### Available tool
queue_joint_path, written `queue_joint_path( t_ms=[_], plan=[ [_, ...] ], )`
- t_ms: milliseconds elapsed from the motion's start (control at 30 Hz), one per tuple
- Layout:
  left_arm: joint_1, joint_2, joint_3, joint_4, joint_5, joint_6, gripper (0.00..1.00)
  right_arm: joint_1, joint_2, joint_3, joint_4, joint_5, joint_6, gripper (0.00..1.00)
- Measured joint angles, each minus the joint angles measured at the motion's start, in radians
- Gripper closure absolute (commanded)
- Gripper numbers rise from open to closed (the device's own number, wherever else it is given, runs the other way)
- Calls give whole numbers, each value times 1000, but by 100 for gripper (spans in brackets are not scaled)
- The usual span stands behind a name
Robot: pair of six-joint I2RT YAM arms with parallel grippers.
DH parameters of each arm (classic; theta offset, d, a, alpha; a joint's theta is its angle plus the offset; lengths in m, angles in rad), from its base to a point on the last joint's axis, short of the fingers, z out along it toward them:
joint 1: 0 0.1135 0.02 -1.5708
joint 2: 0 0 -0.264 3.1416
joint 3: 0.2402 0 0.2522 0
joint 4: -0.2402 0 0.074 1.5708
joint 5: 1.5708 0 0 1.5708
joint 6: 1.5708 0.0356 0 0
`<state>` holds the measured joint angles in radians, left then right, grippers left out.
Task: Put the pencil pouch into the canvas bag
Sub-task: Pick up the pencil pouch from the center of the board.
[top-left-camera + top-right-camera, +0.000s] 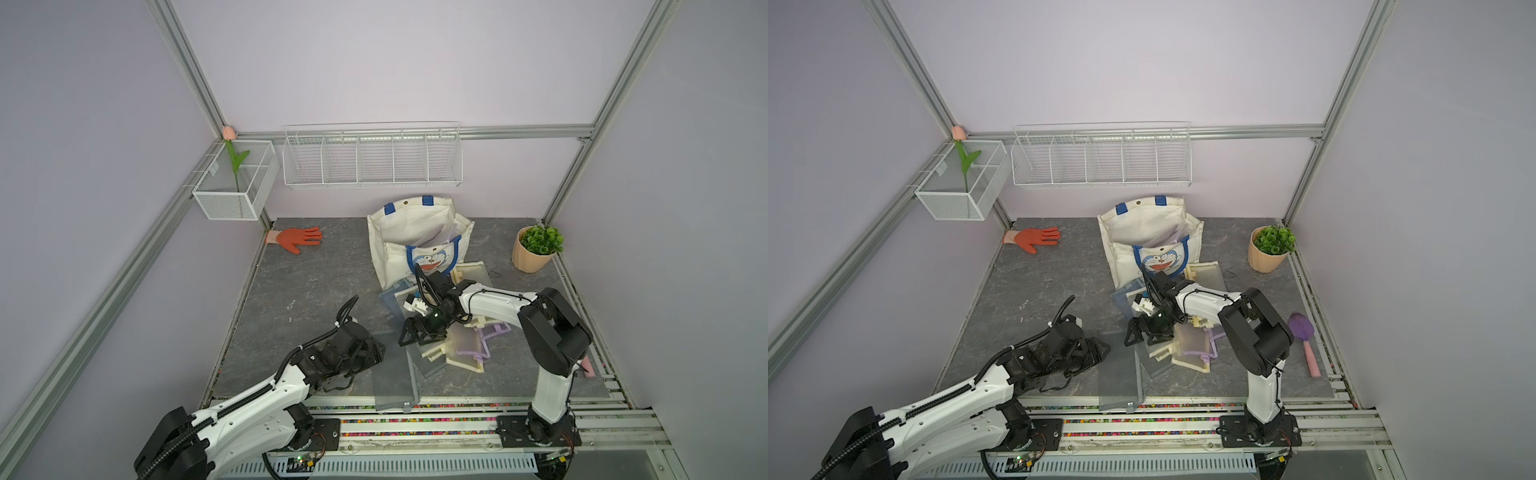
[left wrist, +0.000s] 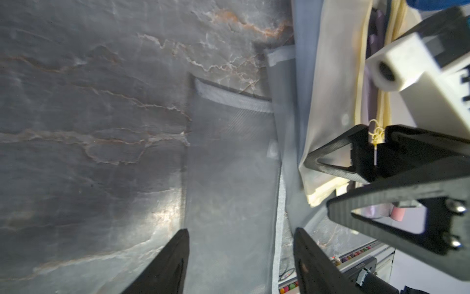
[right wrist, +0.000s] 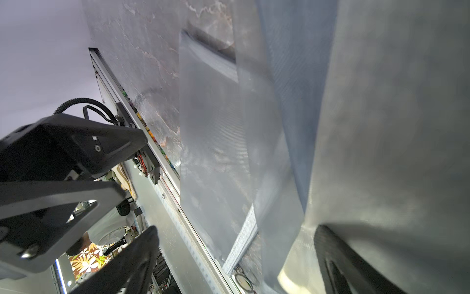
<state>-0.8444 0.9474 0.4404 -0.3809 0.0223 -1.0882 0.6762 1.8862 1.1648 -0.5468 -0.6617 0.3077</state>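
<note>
Left gripper [image 1: 380, 354], jaws apart, sat low at the near grey pouch [image 1: 395, 378]. The pouch lay flat at its 3 o'clock, long axis 12 to 6. Right gripper [image 1: 411, 338], jaws wide, hovered farther off. Bag [image 1: 384, 245] stood at 1 o'clock.

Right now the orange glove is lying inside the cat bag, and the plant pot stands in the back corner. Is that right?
Not quite. The orange glove is not inside the canvas bag; it lies on the table, off to one side of the bag, not touching it. Both top views show that. The plant pot does stand in the back corner.
</note>
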Motion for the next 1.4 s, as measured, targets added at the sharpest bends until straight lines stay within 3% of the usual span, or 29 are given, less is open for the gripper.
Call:
queue_joint_path(
  t_ms=[333,567,767,933,1400],
  plan=[
    [0,13,-2,8,2,0,35,-31,-58,-8,-39,70,-28,2],
    [0,2,-15,11,2,0,35,45,-123,3,-63,42,-26,2],
    [0,43,-20,38,17,0,35,109,-49,21,-61,-15,-25,2],
    [0,80,-35,78,39,-2,35,110,42,34,-60,-39,-26,3],
    [-1,220,-64,283,100,-37,43,93,95,65,-46,-109,-23,12]
  ],
)
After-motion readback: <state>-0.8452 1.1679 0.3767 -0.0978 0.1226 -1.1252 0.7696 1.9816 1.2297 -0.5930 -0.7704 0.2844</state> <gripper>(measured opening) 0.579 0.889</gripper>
